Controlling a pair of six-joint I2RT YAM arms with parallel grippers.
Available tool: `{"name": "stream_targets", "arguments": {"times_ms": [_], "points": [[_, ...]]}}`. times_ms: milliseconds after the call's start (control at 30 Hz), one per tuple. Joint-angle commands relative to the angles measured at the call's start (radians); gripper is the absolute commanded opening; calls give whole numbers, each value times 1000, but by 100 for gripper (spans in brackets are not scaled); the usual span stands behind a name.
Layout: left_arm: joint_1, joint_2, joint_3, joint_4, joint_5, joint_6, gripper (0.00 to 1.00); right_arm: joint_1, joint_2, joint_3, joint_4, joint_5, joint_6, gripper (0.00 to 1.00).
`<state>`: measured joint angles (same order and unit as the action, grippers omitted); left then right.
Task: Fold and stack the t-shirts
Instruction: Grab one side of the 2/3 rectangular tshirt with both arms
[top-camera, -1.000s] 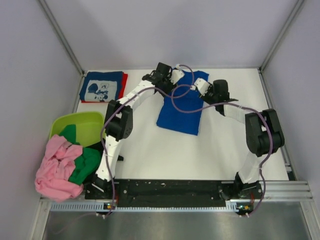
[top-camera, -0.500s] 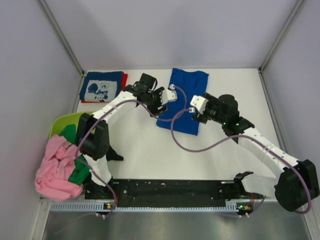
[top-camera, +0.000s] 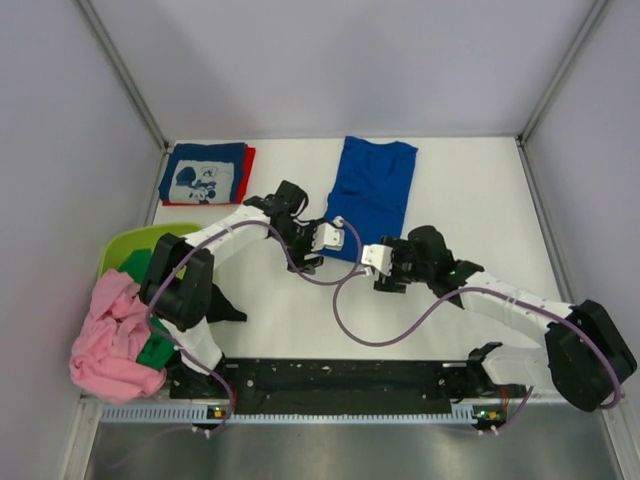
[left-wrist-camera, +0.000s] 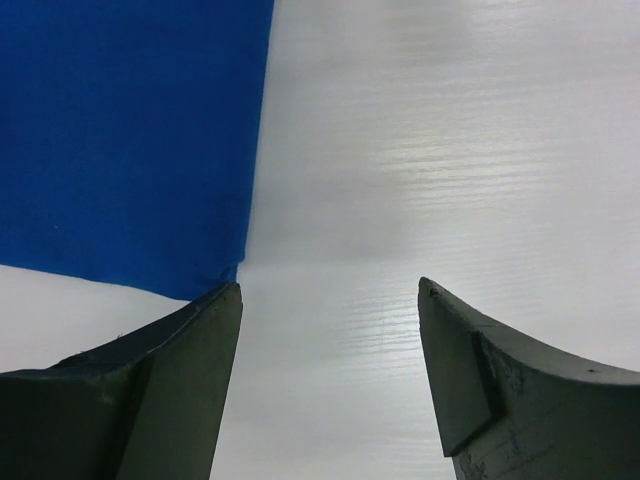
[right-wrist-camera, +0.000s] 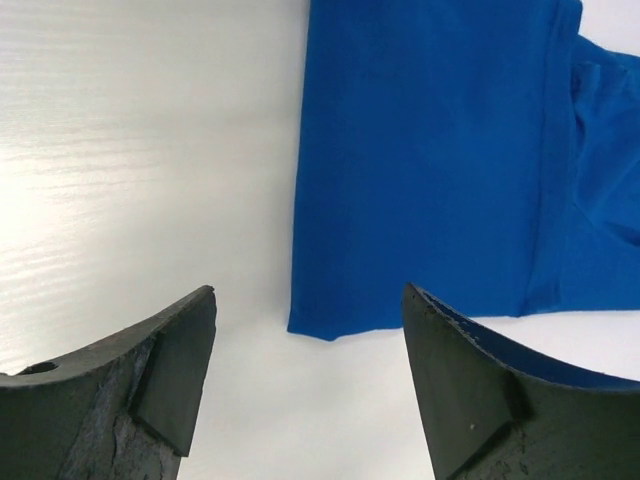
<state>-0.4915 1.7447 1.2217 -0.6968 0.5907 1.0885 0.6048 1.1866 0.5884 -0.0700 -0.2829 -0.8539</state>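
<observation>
Royal blue cloth, the blue tee (top-camera: 374, 192), lay at twelve o'clock, folded into a long strip but not yet doubled over. At ten o'clock the navy tee (top-camera: 203, 172) sat folded on the red tee (top-camera: 250, 165), so two looked finished. At eight o'clock the pink tee (top-camera: 108, 338) and green tee (top-camera: 158, 348) spilled crumpled from the lime tub (top-camera: 175, 238), both left to do. The left gripper (top-camera: 322, 241) and right gripper (top-camera: 382, 268) hovered at the strip's near hem, both spread wide and holding nothing.
</observation>
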Motion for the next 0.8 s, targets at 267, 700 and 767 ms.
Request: {"name": "stream_targets", "arguments": {"times_ms": [267, 700, 767], "points": [[-7, 38, -4, 170, 12, -1, 78, -2, 200, 10, 139, 129, -27, 64], [-50, 168, 9, 276, -203, -45, 54, -31, 350, 57, 147, 179, -37, 15], [-50, 174, 7, 278, -204, -70, 35, -31, 344, 70, 113, 185, -33, 4]]}}
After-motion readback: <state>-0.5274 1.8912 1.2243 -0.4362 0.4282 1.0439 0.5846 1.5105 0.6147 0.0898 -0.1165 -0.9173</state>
